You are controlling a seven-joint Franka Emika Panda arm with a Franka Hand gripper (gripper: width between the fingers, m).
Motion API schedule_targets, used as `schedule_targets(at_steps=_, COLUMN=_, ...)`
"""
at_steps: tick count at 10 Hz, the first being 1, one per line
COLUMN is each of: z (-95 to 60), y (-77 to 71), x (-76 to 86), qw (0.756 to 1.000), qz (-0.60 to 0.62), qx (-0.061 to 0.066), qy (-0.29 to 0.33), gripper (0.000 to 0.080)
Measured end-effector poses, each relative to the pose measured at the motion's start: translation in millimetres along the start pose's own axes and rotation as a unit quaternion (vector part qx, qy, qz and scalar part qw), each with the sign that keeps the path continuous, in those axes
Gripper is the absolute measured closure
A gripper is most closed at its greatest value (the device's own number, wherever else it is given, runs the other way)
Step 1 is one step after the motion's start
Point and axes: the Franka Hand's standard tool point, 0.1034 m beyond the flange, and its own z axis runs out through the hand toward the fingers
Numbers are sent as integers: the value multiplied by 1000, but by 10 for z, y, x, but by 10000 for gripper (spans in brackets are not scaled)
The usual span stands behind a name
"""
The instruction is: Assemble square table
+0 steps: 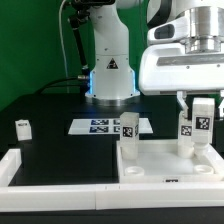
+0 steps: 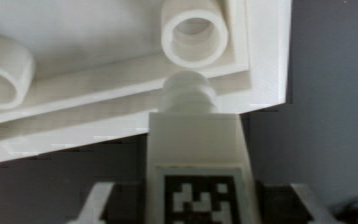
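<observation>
The white square tabletop slab point(image 1: 160, 162) lies at the front right. One tagged white leg point(image 1: 129, 128) stands upright on its left part. My gripper point(image 1: 198, 110) is shut on a second tagged leg point(image 1: 200, 125) and holds it upright over the slab's right end. In the wrist view the held leg point(image 2: 201, 150) sits between my fingers point(image 2: 105, 203), and its narrow tip is at the slab's corner point(image 2: 87, 110), short of an open round socket point(image 2: 195, 35). A third small leg point(image 1: 22, 127) stands on the table at the exterior view's left.
The marker board point(image 1: 100, 126) lies flat in front of the robot base point(image 1: 110, 75). White L-shaped border rails point(image 1: 25, 165) run along the front and left of the work area. A rounded white part point(image 2: 2, 75) shows at the wrist view's edge.
</observation>
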Motion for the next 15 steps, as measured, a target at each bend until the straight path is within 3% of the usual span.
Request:
schedule_targets(at_steps=6, z=234, y=22, x=-110, qw=1000, qz=-2, qx=-14, qy=-8, gripper=512)
schedule_targets(at_steps=11, z=266, y=-64, x=-211, qw=1000, qz=11, qx=-10, qy=-14, gripper=512)
schedule_targets(at_steps=15, z=341, y=-53, x=-310, qw=1000, qz=14, qx=-19, qy=-17, gripper=512)
